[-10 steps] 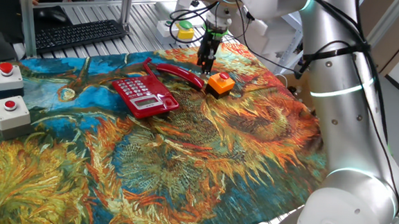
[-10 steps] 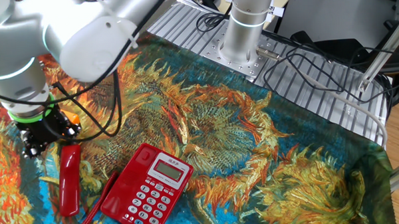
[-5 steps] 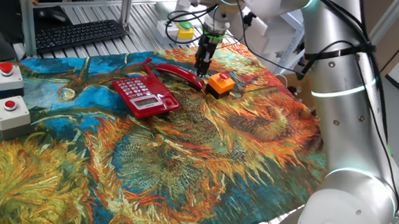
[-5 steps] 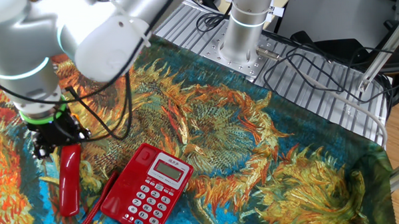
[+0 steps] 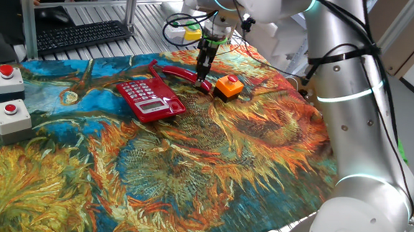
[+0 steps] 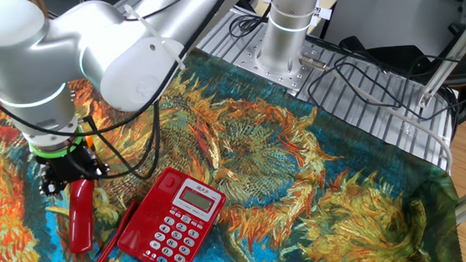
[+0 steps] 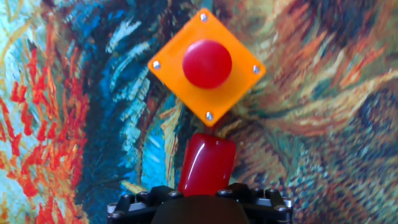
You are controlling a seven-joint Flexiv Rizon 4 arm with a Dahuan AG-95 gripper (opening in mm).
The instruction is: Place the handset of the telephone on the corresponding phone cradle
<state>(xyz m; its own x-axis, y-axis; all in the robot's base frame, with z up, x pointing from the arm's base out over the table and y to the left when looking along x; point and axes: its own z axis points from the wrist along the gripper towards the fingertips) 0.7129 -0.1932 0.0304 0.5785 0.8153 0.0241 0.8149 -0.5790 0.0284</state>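
Observation:
The red handset (image 5: 183, 74) lies flat on the painted cloth just behind the red telephone (image 5: 149, 98), its thin cord curling by the phone's side. My gripper (image 5: 203, 78) points straight down over the handset's end nearest the orange box, with the jaws open on either side of it. In the other fixed view the gripper (image 6: 64, 180) sits right at the top end of the handset (image 6: 80, 222), left of the telephone (image 6: 170, 223). The hand view shows the glossy handset (image 7: 206, 164) end running up between the jaws.
An orange box with a red button (image 5: 229, 86) sits right beside the handset's end, also in the hand view as the orange box (image 7: 207, 65). Two grey boxes with red buttons (image 5: 8, 79) (image 5: 11, 115) stand at the cloth's left edge. A keyboard (image 5: 82, 35) lies beyond the cloth.
The gripper has shifted sideways and come down from beside the orange box onto the handset's end. Its jaws kept the same width. Handset and telephone have not moved.

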